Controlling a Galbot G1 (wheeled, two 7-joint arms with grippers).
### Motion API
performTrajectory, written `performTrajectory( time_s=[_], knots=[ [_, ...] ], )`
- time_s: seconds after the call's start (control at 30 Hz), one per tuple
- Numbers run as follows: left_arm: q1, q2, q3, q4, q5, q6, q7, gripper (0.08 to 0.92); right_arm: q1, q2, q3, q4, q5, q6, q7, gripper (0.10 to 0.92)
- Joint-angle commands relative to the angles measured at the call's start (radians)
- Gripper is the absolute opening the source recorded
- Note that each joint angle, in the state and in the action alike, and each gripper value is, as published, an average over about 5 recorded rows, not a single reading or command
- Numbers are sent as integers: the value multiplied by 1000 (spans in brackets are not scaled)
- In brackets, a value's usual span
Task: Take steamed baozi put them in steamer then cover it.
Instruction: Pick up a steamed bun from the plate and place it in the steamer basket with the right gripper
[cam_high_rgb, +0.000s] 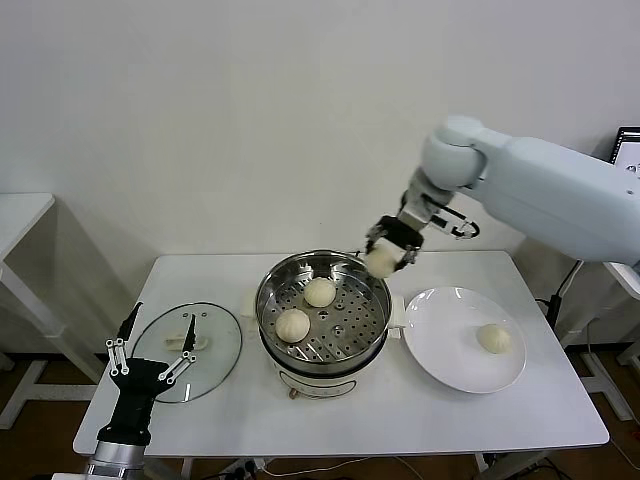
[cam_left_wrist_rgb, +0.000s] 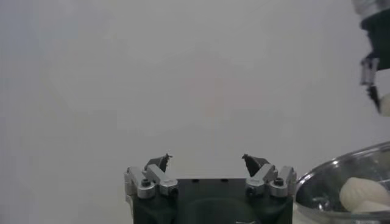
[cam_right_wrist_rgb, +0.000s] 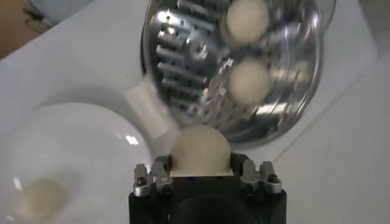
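Nearest you, your left gripper (cam_high_rgb: 152, 356) hangs wide open and empty over the flat-lying glass cover (cam_high_rgb: 188, 350), beyond it the upright steamer (cam_high_rgb: 322, 311) holds two baozi, and farthest, your right gripper (cam_high_rgb: 388, 247) clamps a third baozi (cam_high_rgb: 381, 262) above its back rim.

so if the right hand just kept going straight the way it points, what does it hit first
Probably the steamer. The right hand, shut on a bun, points down at its near rim and perforated tray; the two buns already inside sit further along. Depth is unclear, so it might clip the rim first.
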Motion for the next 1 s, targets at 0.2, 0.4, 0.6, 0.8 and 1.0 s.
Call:
performTrajectory(
  time_s=[0.2,0.4,0.6,0.8,1.0],
  knots=[
    [-2,0,-2,3,-4,-2,-2,823,-44,103,-40,184,-136,249,48,662],
    [-9,-4,0,2,-3,1,-2,823,-118,114,-37,178,-192,299,58,662],
    [-12,-5,-3,-1,-4,5,-2,823,-168,113,-31,173,-220,315,54,662],
    [-10,-5,-5,1,-5,4,-2,823,-195,117,-23,165,-236,321,53,663],
    [-8,-5,-6,0,-8,2,-2,823,-204,126,-20,156,-253,321,49,668]
  ],
)
